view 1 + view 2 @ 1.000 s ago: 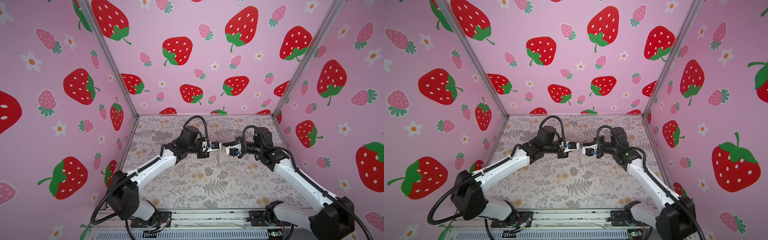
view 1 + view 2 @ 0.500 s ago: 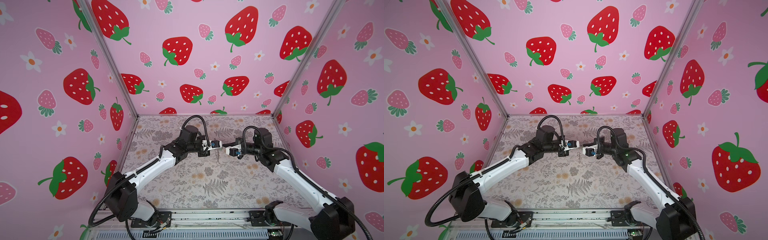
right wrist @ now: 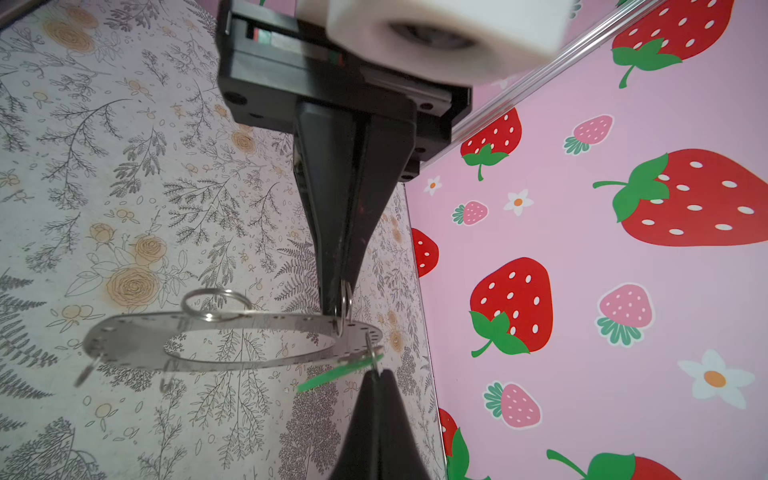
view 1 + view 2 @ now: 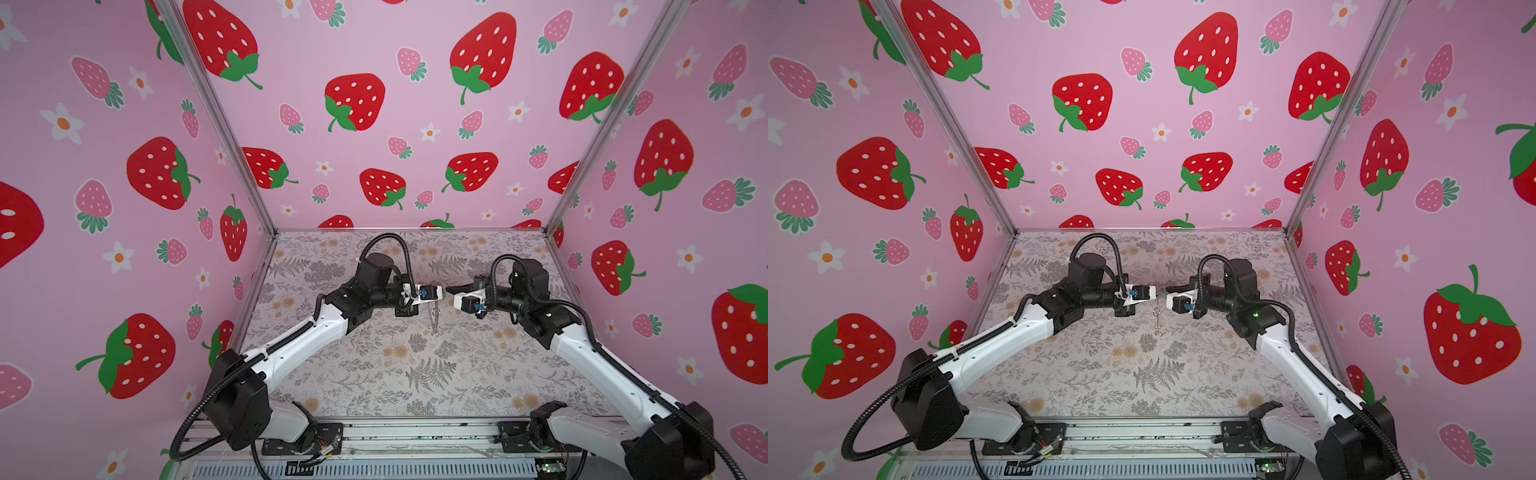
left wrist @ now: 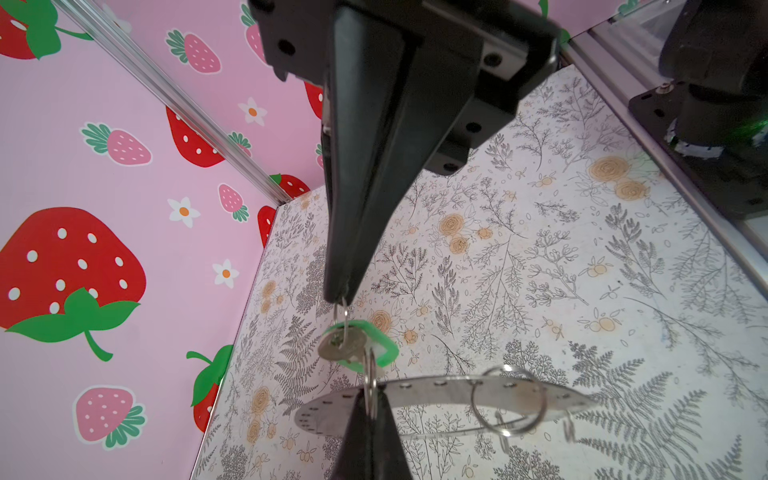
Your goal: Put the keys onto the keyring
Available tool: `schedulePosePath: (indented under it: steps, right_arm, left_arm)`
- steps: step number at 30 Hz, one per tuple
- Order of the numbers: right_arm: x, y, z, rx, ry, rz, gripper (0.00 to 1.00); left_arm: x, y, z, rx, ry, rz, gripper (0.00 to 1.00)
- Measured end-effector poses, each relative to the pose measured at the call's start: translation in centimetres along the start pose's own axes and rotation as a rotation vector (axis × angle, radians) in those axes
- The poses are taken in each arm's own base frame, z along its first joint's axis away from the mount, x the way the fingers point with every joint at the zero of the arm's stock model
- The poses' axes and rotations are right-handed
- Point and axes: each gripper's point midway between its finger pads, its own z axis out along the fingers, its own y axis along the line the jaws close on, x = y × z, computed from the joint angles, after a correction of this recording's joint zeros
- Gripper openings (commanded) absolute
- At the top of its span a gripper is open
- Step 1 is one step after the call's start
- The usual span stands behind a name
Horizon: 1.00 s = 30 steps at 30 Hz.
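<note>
One thin wire loop (image 5: 344, 313) is pinched in the tip of the clenched black left hand (image 5: 338, 296), in mid-air. From it dangles the large flat grey metal keyring. Just beyond, tip to tip, the clenched right hand (image 3: 338, 301) grips a small wire ring (image 3: 347, 296) on the small silvery metal key with bright-green plastic tag, which hangs above the floral counter (image 5: 540, 257).

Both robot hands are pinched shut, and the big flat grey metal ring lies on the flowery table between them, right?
Not lying: the right wrist view shows the big flat grey metal ring hanging in the air above the flowery table, by a wire loop pinched in the left hand. The right hand is shut too.
</note>
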Motion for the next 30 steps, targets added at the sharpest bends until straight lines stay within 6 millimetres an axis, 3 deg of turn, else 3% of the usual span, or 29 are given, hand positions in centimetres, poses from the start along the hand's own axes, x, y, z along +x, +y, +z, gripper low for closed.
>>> schedulePosePath:
  steps: [30]
  right_arm:
    - [-0.82, 0.67, 0.24, -0.014, -0.018, 0.004, 0.00]
  left_arm:
    - [-0.48, -0.06, -0.73, -0.019, -0.013, 0.005, 0.00]
